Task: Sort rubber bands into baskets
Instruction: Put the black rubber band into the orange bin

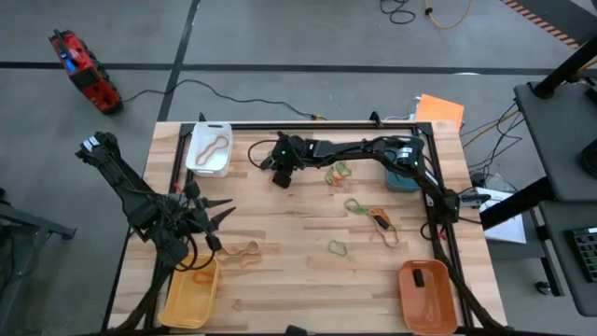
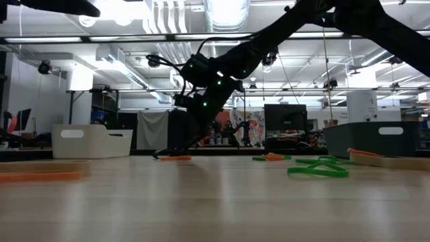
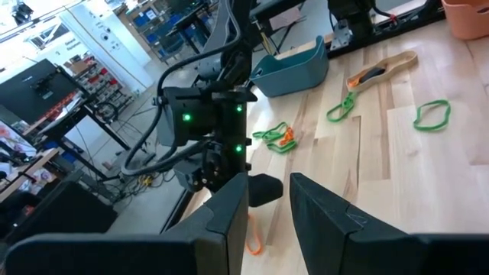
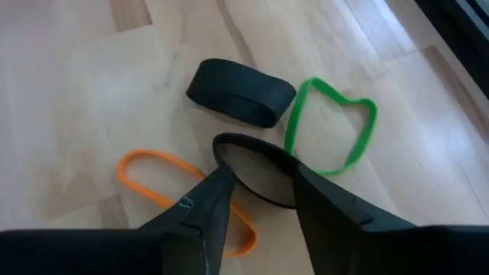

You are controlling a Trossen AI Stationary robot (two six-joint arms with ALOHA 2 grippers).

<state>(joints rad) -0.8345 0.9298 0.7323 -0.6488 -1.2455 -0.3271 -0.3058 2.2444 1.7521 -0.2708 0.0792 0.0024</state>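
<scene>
Altogether four baskets (image 1: 208, 149), two tools (image 1: 280, 179).

Grey concrete floor (image 1: 280, 37) around a light wooden table (image 1: 298, 271). Red tool case (image 1: 84, 70) on the floor, yellow cable (image 1: 448, 19) coiled farther off. Beyond the table, ceiling strip lights (image 2: 127, 13), dark monitor (image 2: 284, 121), shelving.

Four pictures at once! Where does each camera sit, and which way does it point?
High: above, straight down on the table, both arms, four baskets.
Low: table height, level across into the room; one arm comes down.
Left wrist: on the left arm, past its own fingers toward the right arm and teal basket.
Right wrist: on the right arm, down at black, green and orange bands.
Shared: high and left wrist both show the teal basket.
</scene>
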